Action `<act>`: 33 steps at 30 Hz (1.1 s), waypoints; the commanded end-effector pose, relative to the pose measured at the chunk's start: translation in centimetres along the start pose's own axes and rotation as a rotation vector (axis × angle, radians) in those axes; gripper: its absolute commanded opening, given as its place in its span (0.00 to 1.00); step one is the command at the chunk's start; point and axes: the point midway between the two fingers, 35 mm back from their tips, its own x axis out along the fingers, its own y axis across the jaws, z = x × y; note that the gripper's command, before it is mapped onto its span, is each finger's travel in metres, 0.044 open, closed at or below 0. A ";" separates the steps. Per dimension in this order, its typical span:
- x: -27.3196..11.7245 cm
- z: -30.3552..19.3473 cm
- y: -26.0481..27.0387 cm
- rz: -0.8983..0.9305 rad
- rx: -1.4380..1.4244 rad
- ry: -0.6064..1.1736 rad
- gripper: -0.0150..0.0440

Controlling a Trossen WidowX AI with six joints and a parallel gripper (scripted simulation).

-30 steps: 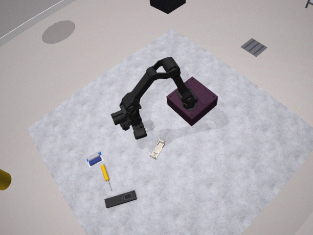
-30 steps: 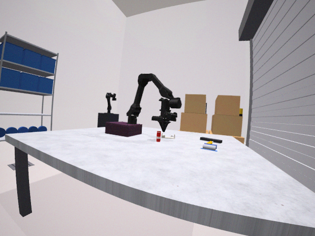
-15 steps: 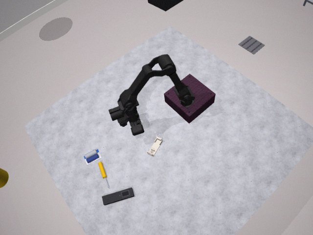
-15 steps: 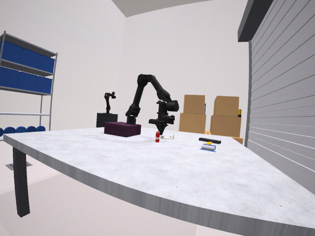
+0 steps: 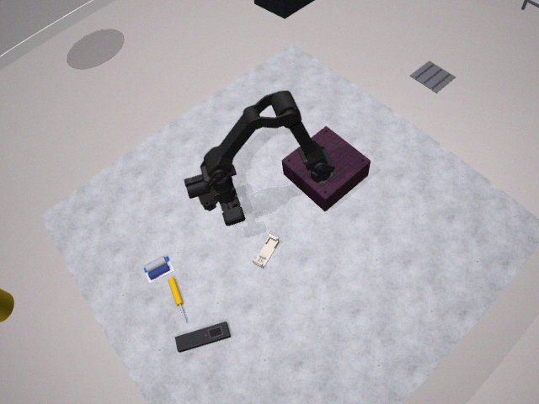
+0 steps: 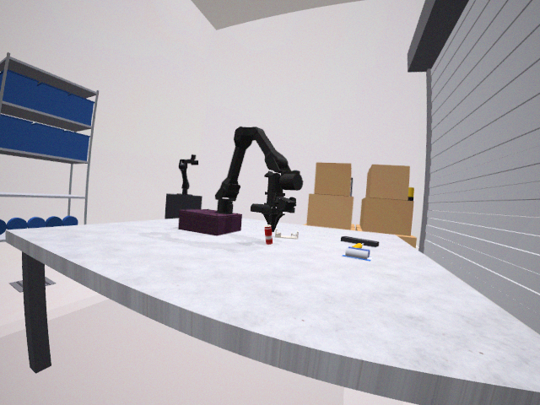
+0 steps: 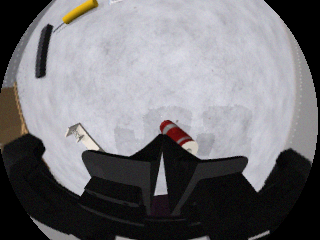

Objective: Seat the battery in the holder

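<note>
Battery: the red one with the pale bands [image 6: 267, 234] [image 7: 178, 136], standing upright on the table [image 5: 348, 278] [image 6: 278, 278] [image 7: 165, 60], so not in the holder at all. The arm hides it from the top view.
Gripper: fingers together, nothing between them, tips pointing down right by the battery [image 6: 272, 229] [image 7: 162, 136]. Can't tell if they're actually touching it.
Holder: cream colored, lying flat near the battery, nothing in it [image 5: 265, 251] [image 6: 287, 235] [image 7: 85, 137].
Arm: black, arched up and over from its base, wrist hanging above the table [image 5: 237, 135] [image 6: 235, 167].
Base block: dark purple, arm bolted on top [image 5: 348, 158] [image 6: 196, 221].
Blue and grey rollers: side by side on a little white tray, well apart from the holder [image 5: 157, 268] [image 6: 357, 253].
Screwdriver: yellow handle, lying between that tray and the black bar [image 5: 174, 291] [image 6: 357, 245] [image 7: 80, 11].
Black bar: long and flat, with a small square panel near one end [image 5: 195, 338] [image 6: 359, 240] [image 7: 43, 51].
</note>
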 end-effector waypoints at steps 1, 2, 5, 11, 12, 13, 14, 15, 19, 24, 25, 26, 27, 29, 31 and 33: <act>0.1 0.0 -0.9 -0.005 0.004 0.001 0.25; 0.1 -0.1 -1.1 -0.005 0.004 0.001 0.25; 0.1 -0.1 -1.6 -0.005 0.004 0.001 0.25; 0.1 -0.2 -2.6 -0.006 0.004 0.001 0.25; 0.1 -0.2 -2.8 -0.006 0.004 0.001 0.25; 0.1 -0.2 -3.0 -0.006 0.004 0.001 0.25; 0.1 -0.2 -3.1 -0.007 0.004 0.001 0.25; 0.1 -0.2 -3.2 -0.007 0.004 0.001 0.25; 0.1 -0.2 -3.2 -0.007 0.004 0.001 0.25; -2.4 0.1 -3.1 -0.005 0.002 -0.002 0.25; -3.5 0.1 -3.2 -0.006 0.000 -0.003 0.25; -4.5 0.1 -3.2 -0.006 -0.001 -0.003 0.25; -5.5 0.1 -3.2 -0.007 -0.001 -0.003 0.25; -7.3 -0.1 -3.2 -0.007 0.002 0.000 0.25; -8.0 -0.2 -3.2 -0.007 0.004 0.001 0.25; -8.0 -0.2 -3.2 -0.007 0.004 0.001 0.25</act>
